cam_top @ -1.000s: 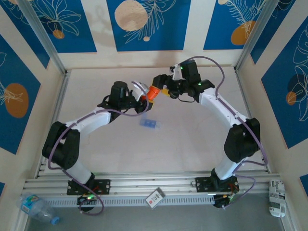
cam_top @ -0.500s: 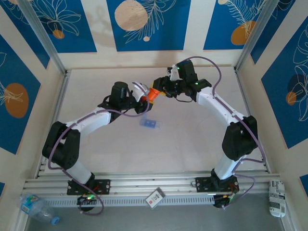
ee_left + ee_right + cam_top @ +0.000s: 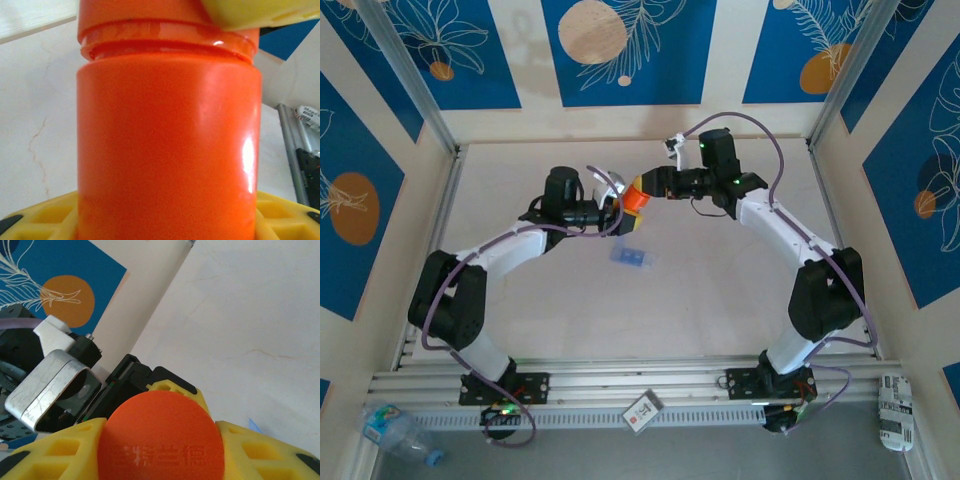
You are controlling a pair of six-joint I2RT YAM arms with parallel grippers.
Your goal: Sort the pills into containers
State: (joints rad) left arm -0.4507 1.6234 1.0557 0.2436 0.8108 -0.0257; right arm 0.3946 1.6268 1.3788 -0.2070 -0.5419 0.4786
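Clenched from both ends, the two sets of jaws shared one load. The left gripper (image 3: 167, 225) had its yellow fingers (image 3: 45, 220) pressed on either side of the orange pill bottle (image 3: 167, 145) low on its body. The right gripper (image 3: 160, 455) was closed around the bottle's embossed orange cap (image 3: 160, 435), a yellow finger (image 3: 55, 450) tight against each side.

From above, the bottle hung in the air between the two wrists, over the far half of the table (image 3: 720, 300), and seemed to lie nearly level. The blue pill box (image 3: 630, 257) lay flat near the table's middle, just toward the near edge from the bottle and touched by neither arm.

The step in hand looked like uncapping. It would go best with the left grip firm and motionless while the right wrist turned about the bottle's own axis, since any sideways pull could lever the body out of the left fingers. The mouth should be tipped upward before the cap parted, or pills might spill short of the box. Whether the cap needed pressing down first could not be told.
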